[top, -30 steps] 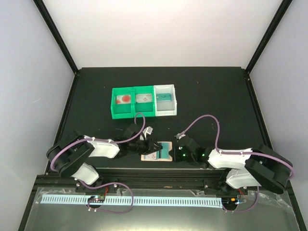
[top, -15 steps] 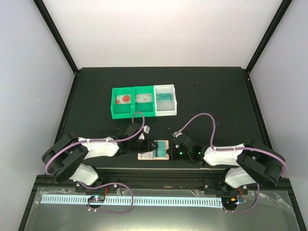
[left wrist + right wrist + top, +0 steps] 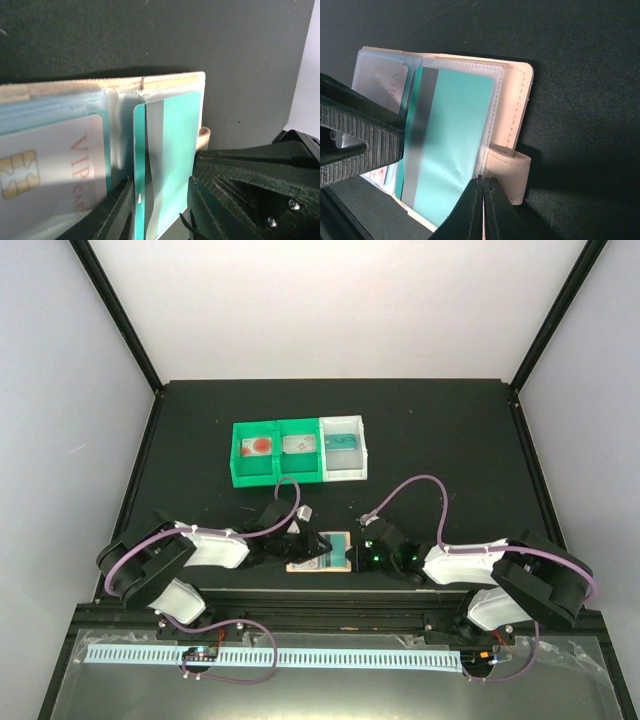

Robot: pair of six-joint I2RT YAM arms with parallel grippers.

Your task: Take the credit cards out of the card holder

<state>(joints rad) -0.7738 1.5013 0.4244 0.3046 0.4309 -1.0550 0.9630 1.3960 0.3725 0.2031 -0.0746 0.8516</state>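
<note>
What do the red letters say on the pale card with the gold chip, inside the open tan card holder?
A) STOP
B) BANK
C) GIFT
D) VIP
D: the left wrist view shows VIP in red letters on the pale card with the gold chip, tucked in the tan card holder beside the teal card with a grey stripe.

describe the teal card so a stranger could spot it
On the black table, look to the near edge for the open tan card holder. The teal card sits in its right half's clear pocket; unlike the white VIP card beside it, it carries a grey stripe.
</note>
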